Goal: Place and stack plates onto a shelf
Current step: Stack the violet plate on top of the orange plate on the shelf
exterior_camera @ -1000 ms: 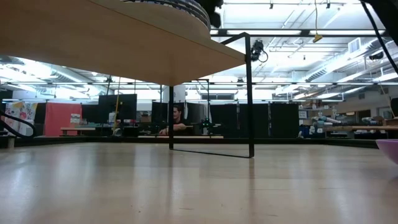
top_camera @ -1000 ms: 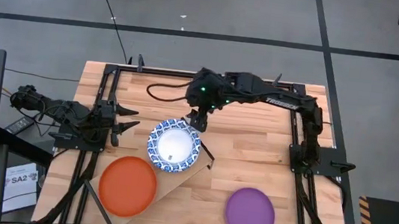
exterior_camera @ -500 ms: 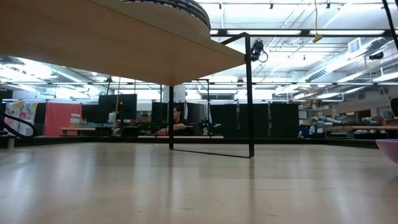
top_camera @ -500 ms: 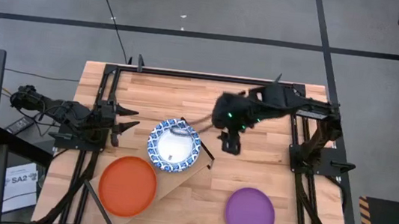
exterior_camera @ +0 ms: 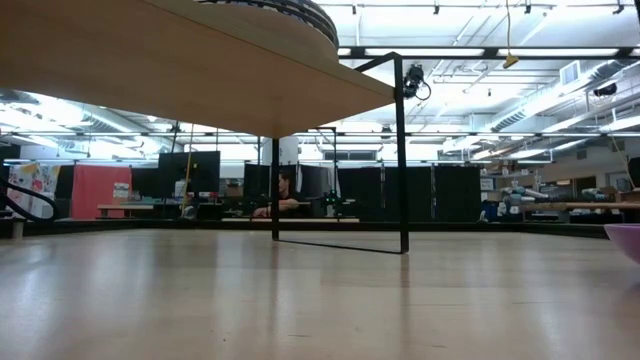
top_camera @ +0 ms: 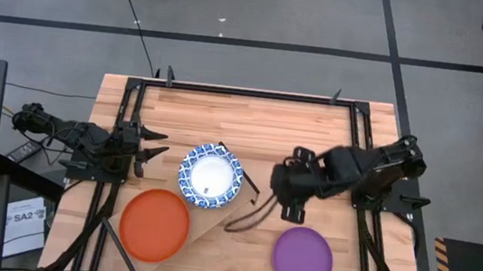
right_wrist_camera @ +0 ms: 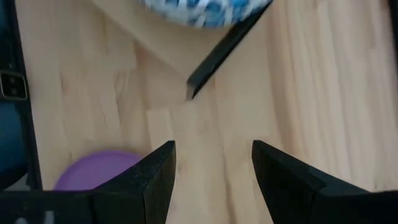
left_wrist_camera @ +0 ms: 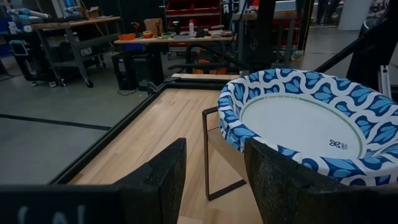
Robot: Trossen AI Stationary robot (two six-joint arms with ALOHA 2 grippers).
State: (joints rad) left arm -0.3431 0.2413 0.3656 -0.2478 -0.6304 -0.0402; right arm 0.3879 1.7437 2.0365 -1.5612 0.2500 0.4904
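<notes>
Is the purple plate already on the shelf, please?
No, the purple plate lies on the table top, apart from the shelf that carries the orange and blue-and-white plates.

Low view — purple plate (exterior_camera: pixel 625 240) cut off at the edge; blue-and-white plate (exterior_camera: pixel 290 10) mostly hidden by shelf (exterior_camera: pixel 150 70).
</notes>
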